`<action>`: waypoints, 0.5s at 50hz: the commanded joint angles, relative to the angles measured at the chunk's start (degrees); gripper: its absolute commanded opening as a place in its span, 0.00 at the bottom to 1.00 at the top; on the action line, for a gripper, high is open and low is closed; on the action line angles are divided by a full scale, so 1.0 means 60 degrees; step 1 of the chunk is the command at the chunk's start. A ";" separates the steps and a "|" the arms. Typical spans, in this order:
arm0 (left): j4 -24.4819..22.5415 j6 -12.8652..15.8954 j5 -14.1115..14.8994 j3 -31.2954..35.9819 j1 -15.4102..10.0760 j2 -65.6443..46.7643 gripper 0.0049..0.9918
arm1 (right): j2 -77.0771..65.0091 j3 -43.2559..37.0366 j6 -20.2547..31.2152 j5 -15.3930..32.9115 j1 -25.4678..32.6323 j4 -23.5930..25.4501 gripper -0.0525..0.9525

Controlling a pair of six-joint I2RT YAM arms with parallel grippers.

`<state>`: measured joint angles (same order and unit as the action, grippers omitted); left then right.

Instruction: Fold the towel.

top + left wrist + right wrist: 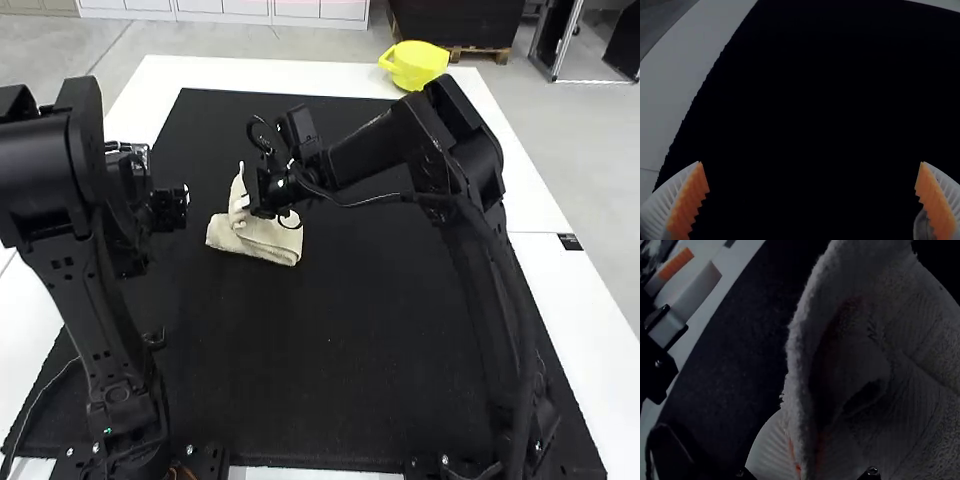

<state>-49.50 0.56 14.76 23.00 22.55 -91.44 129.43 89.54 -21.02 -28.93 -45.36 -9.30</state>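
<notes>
Nearest the camera in the high view, the left arm point(85, 300) stands over the black mat point(350, 350) on a white surface point(590, 270). From the other side, the right arm point(445, 150) reaches across the middle, its hand point(241, 205) at the towel point(270, 246). Pale and small, the towel lies on the mat between the arms, its near part flat in a compact strip and another part raised to a peak at the hand. A yellow jug point(415, 65) sits at the far edge.

Left wrist view: the left hand point(811, 162) has its ribbed white fingers well apart, orange pads facing each other above the mat, with nothing between them.

Right wrist view: the right hand is clamped on the towel's edge, which stands upright; beside it the cloth opens into a loose hollow with creases.

The towel appears to be partly folded, probably near the end. What seems left is laying the raised part down, letting go and perhaps smoothing it. How many layers there are, I cannot tell.
</notes>
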 commanded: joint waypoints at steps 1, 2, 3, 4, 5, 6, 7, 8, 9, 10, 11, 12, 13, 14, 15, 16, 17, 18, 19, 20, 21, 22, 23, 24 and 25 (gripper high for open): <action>-0.0056 -0.0064 -0.0058 -0.0055 0.0080 0.0181 0.98 | 0.0138 0.0517 -0.0057 0.0031 -0.0144 -0.0032 0.03; -0.0056 -0.0064 -0.0058 -0.0055 0.0066 0.0196 0.98 | 0.0167 0.0590 -0.0072 0.0017 -0.0159 -0.0032 0.03; -0.0056 -0.0064 -0.0058 -0.0055 0.0080 0.0181 0.98 | 0.0211 0.0663 -0.0072 0.0031 -0.0174 -0.0003 0.03; -0.0056 -0.0064 -0.0058 -0.0055 0.0080 0.0181 0.98 | 0.0241 0.0707 -0.0072 0.0031 -0.0188 0.0012 0.03; -0.0056 -0.0064 -0.0058 -0.0055 0.0080 0.0181 0.98 | 0.0284 0.0766 -0.0072 0.0017 -0.0188 0.0027 0.03; -0.0071 -0.0064 -0.0058 -0.0055 0.0066 0.0181 0.98 | 0.0328 0.0824 -0.0072 0.0017 -0.0203 0.0041 0.03; -0.0086 -0.0078 -0.0058 -0.0055 0.0080 0.0181 0.98 | 0.0358 0.0868 -0.0072 0.0017 -0.0218 0.0071 0.03; -0.0100 -0.0078 -0.0058 -0.0055 0.0080 0.0181 0.98 | 0.0372 0.0912 -0.0072 0.0017 -0.0218 0.0100 0.03; -0.0115 -0.0078 -0.0058 -0.0055 0.0080 0.0181 0.98 | 0.0416 0.0971 -0.0072 0.0017 -0.0232 0.0100 0.03; -0.0115 -0.0078 -0.0058 -0.0055 0.0080 0.0181 0.98 | 0.0460 0.1015 -0.0086 0.0017 -0.0232 0.0129 0.03; -0.0130 -0.0078 -0.0058 -0.0055 0.0080 0.0167 0.98 | 0.0504 0.1073 -0.0086 0.0017 -0.0247 0.0158 0.03; -0.0130 -0.0064 -0.0058 -0.0055 0.0080 0.0181 0.98 | 0.0534 0.1103 -0.0101 0.0002 -0.0262 0.0173 0.03; -0.0130 -0.0064 -0.0058 -0.0055 0.0080 0.0181 0.98 | 0.0563 0.1161 -0.0130 0.0002 -0.0262 0.0188 0.03; -0.0130 -0.0078 -0.0058 -0.0055 0.0080 0.0181 0.98 | 0.0577 0.1190 -0.0174 0.0002 -0.0262 0.0202 0.03; -0.0130 -0.0064 -0.0058 -0.0055 0.0066 0.0167 0.98 | 0.0607 0.1234 -0.0203 -0.0013 -0.0276 0.0202 0.03; -0.0130 -0.0064 -0.0058 -0.0055 0.0080 0.0167 0.98 | 0.0651 0.1264 -0.0277 -0.0042 -0.0276 0.0202 0.03; -0.0115 -0.0049 -0.0058 -0.0055 0.0080 0.0167 0.98 | 0.0680 0.1308 -0.0306 -0.0071 -0.0291 0.0202 0.04; -0.0100 -0.0049 -0.0058 -0.0055 0.0080 0.0152 0.98 | 0.0739 0.1352 -0.0365 -0.0101 -0.0306 0.0217 0.05; -0.0100 -0.0049 -0.0058 -0.0055 0.0080 0.0152 0.98 | 0.0768 0.1396 -0.0423 -0.0115 -0.0320 0.0246 0.09; -0.0100 -0.0049 -0.0058 -0.0069 0.0080 0.0152 0.98 | 0.0797 0.1439 -0.0482 -0.0159 -0.0335 0.0290 0.14; -0.0100 -0.0049 -0.0058 -0.0069 0.0080 0.0152 0.98 | 0.0826 0.1483 -0.0526 -0.0174 -0.0335 0.0305 0.19; -0.0100 -0.0034 -0.0058 -0.0055 0.0066 0.0152 0.98 | 0.0841 0.1527 -0.0570 -0.0218 -0.0349 0.0334 0.24; -0.0100 -0.0034 -0.0058 -0.0055 0.0080 0.0152 0.98 | 0.0856 0.1557 -0.0599 -0.0247 -0.0364 0.0349 0.31; -0.0100 -0.0034 -0.0058 -0.0055 0.0080 0.0152 0.98 | 0.0856 0.1571 -0.0599 -0.0247 -0.0364 0.0363 0.35; -0.0100 -0.0034 -0.0058 -0.0069 0.0080 0.0137 0.98 | 0.0856 0.1601 -0.0599 -0.0247 -0.0364 0.0378 0.39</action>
<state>-49.56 0.56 14.76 22.94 22.55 -91.42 134.34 96.77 -22.83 -29.21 -46.52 -7.14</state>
